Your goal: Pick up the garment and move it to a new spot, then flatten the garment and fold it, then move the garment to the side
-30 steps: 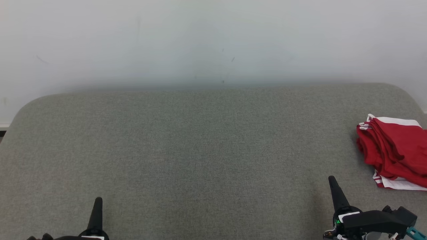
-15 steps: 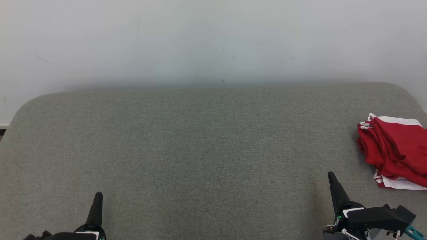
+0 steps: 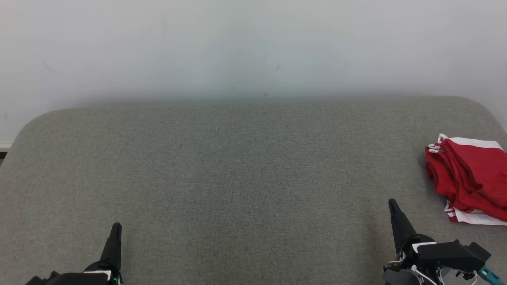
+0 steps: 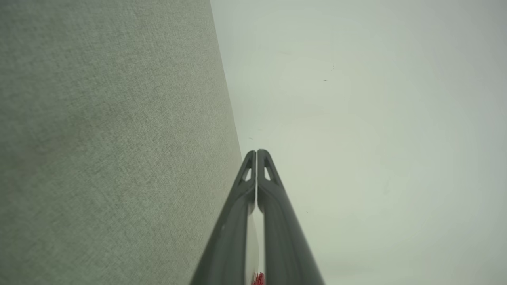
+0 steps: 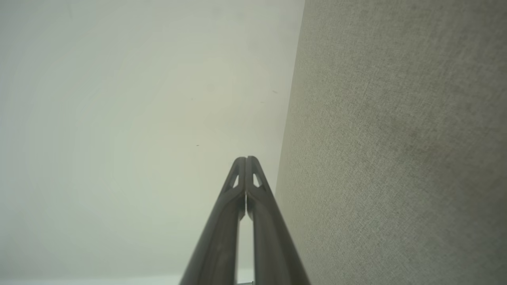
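Red garment (image 3: 471, 178) partly beyond frame edge

The garment (image 3: 471, 178) runs off the head view's right edge, hiding its far side. The bottom edge crops the bases of the left end effector (image 3: 116, 227) and right end effector (image 3: 392, 204). A red sliver (image 4: 259, 279) in the left wrist view is too small to identify.

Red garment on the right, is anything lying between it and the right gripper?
Nothing visible stands in the way. Bare grey padded surface lies between the right gripper, shut and empty, and the bunched red garment, which rests near the surface's right edge in the head view.
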{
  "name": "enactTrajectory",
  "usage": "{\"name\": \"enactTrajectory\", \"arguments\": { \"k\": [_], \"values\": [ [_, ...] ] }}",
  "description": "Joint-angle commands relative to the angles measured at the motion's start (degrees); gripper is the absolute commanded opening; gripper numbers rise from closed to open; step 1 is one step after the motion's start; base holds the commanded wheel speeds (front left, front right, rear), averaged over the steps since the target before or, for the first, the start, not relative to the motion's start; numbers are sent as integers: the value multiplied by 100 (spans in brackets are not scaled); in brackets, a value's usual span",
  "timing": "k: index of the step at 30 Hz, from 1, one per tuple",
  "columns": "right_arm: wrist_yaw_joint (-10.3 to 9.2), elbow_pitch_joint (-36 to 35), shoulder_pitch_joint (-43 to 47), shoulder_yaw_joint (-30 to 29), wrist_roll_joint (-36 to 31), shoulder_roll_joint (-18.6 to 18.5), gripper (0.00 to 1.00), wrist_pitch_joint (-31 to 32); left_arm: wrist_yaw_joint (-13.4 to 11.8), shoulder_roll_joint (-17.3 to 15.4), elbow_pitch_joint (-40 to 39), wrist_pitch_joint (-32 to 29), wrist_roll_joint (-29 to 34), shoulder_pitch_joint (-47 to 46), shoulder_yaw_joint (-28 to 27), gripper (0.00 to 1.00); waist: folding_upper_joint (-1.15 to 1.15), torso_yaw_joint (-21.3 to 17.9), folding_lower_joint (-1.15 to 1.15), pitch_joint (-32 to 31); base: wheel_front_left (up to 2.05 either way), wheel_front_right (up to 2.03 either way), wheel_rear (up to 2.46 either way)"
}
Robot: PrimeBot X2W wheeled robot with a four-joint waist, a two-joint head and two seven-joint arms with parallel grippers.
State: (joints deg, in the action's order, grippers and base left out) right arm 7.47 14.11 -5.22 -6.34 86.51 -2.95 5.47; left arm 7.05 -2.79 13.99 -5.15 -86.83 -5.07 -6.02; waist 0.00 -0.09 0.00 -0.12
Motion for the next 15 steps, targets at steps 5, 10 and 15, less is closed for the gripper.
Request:
{"name": "enactTrajectory", "arguments": {
  "k": [5,10,15],
  "values": [
    [4,-20,-88,-15,299,12,0,65,41,-16,5,-81,-305,-112,-41,0,0,4,0,12,0,0,0],
    [4,-16,-110,-21,508,14,0,101,63,-16,11,-133,-494,-134,-57,0,0,7,0,23,0,0,0],
    [4,-14,-128,-21,594,14,0,122,52,-16,13,-152,-573,-149,-66,0,0,9,0,29,0,0,0]
  ]
}}
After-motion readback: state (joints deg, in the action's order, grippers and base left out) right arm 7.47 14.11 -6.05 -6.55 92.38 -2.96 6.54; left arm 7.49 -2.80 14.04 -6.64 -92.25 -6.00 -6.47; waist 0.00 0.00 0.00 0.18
